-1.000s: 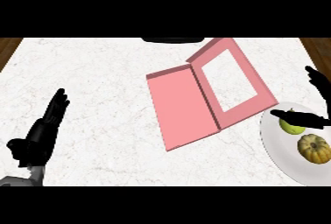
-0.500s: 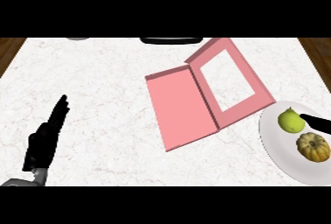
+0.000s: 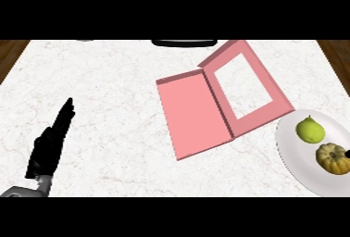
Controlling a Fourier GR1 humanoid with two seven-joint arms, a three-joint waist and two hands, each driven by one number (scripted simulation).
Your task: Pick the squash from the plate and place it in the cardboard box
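Squash, orange-brown and ribbed, sits on a white plate at the right edge of the marble bench. A yellow-green pear lies just beside it on the same plate. The squash is not yet lifted. Left of the plate and near it, a pink cardboard box lies open. Its windowed lid is folded back toward the plate, so the tray is free from above to take the squash. The left robot hand rests at the lower left, well apart from box and plate, straight and pressed together, holding nothing; it looks parked out of the way. A small dark sliver at the right edge touches the squash. It is probably the right robot hand, the nearer one for this pick, but too little shows to tell whether it is spread or closing.
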